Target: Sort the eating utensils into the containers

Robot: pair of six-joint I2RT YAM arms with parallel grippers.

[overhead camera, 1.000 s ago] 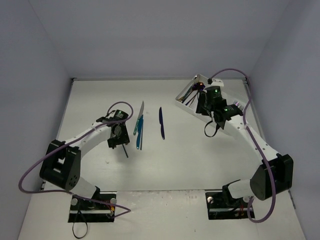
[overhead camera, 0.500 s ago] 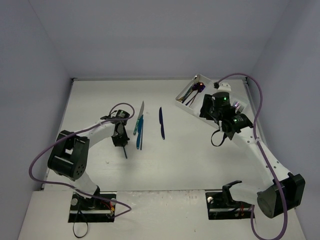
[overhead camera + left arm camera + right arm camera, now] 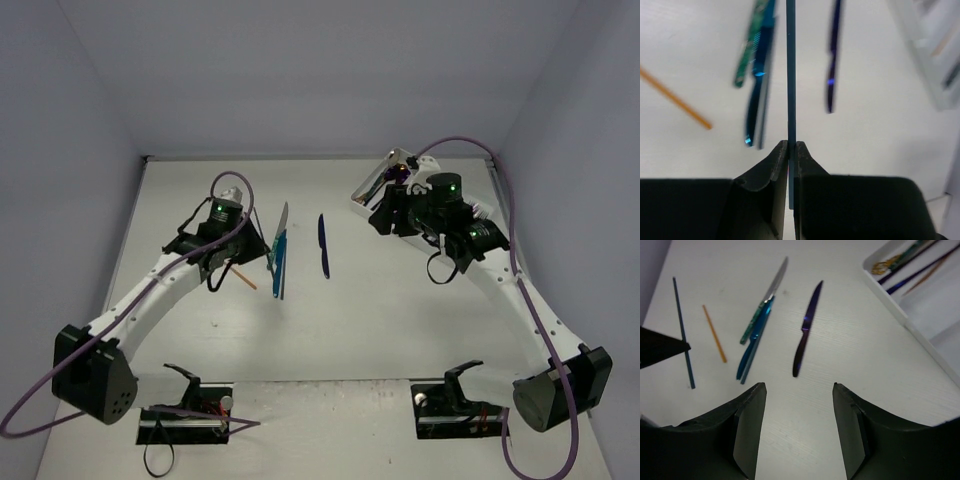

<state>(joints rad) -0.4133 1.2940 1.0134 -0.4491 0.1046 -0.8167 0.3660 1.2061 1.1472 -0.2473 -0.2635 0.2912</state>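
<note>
From above, the left pincer hangs over the white table, just left of a teal knife and a blue utensil that lie side by side; an orange chopstick lies near it; a purple knife lies a bit to the right, apart from the others; the right pincer is by the near side of the white tray at the far right; from here I cannot tell how wide either pincer is.

From the left wrist, the left pincer is squeezed tight on a thin blue chopstick that points straight away from it; past it on the table lie the orange chopstick, the teal knife, the blue utensil and the purple knife; the tray is blurry at the right.

From the right wrist, the right pincer is spread wide and grips nothing; its fingers touch nothing; the left pincer pinches the blue chopstick at the far left; the tray at the top right has gold and purple utensils in it.
</note>
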